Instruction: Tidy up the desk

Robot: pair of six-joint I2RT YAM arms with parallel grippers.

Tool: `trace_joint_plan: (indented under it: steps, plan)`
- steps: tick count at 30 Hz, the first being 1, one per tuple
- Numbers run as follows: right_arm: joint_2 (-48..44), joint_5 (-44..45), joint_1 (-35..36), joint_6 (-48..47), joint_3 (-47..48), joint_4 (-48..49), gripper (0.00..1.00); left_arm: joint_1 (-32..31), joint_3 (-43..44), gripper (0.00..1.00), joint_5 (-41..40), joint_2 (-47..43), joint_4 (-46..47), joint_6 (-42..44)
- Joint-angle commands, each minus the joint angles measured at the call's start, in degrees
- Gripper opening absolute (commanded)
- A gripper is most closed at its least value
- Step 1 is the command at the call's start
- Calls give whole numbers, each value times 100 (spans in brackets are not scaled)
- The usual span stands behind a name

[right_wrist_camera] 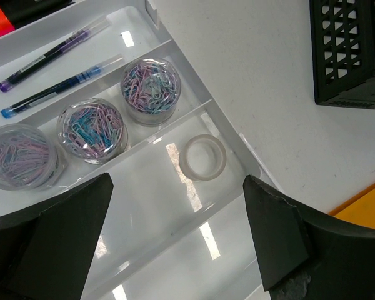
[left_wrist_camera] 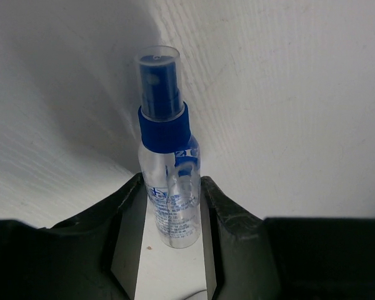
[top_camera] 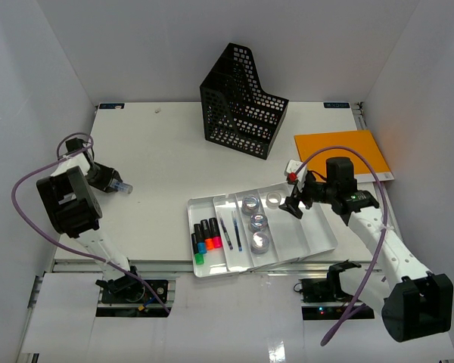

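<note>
The desk point(top_camera: 159, 166) is a flat white tabletop between white panels. My left gripper point(top_camera: 106, 180) is at the desk's left side, shut on a small clear spray bottle point(top_camera: 122, 187) with a blue cap. In the left wrist view the bottle point(left_wrist_camera: 169, 162) sits between both fingers of that gripper point(left_wrist_camera: 170, 190), nozzle pointing away. My right gripper point(top_camera: 293, 206) is open and empty, hovering over the right part of the white compartmented tray point(top_camera: 318, 240). In the right wrist view the gripper point(right_wrist_camera: 176, 187) spreads wide over the tray point(right_wrist_camera: 175, 244), near a clear tape ring point(right_wrist_camera: 202, 157).
The tray holds markers point(top_camera: 206, 236), two pens point(top_camera: 231, 231), three jars of paperclips point(top_camera: 256, 223) and the tape ring point(top_camera: 273, 199). A black mesh file holder point(top_camera: 242, 102) stands at the back. An orange folder point(top_camera: 344, 151) lies at the right, a small white object point(top_camera: 293, 169) beside it.
</note>
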Motion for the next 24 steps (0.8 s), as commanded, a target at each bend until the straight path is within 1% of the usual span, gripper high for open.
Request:
trace_joint_plan:
  steps: [1,2,4,6,8,10,12,14,16,19,21,22,24]
  plan:
    - [-232,-212,-228,104,-47,132,91,-63,-367,10,1058,-556,404,479]
    - [-270,-214,-308,118,-43,147,92,-153,-450,6,1300,-815,496,541]
    - [-334,-207,-467,173,-38,190,92,-427,-601,4,1696,-1394,741,669]
    - [-421,-177,-663,227,-38,270,92,-893,-853,1,2133,-1897,947,727]
    - [-503,-154,-831,323,-46,359,91,-1390,-1058,0,2485,-2566,1240,518]
    - [-565,-116,-991,442,-37,448,91,-1936,-1387,0,2828,-2971,1535,98]
    - [-631,-6,-1248,670,21,558,91,-2963,-1667,0,3013,-3295,2078,-498]
    - [-699,123,-1390,997,104,624,90,-3826,-1859,0,2951,-3475,2676,-1039]
    - [-794,218,-1580,1167,178,653,90,-4590,-1838,0,2637,-3374,3198,-1378]
    - [-956,544,-1734,1442,345,667,89,-5722,-1599,0,2332,-2869,3662,-1755]
    - [-1020,862,-1787,1609,440,667,89,-6186,-1294,0,2063,-2504,3884,-1846]
    - [-1065,929,-1833,1735,519,652,89,-6478,-1164,0,1981,-2171,3989,-1864]
    - [-1136,1219,-1903,1913,564,658,89,-6801,-705,0,1809,-1716,4092,-1920]
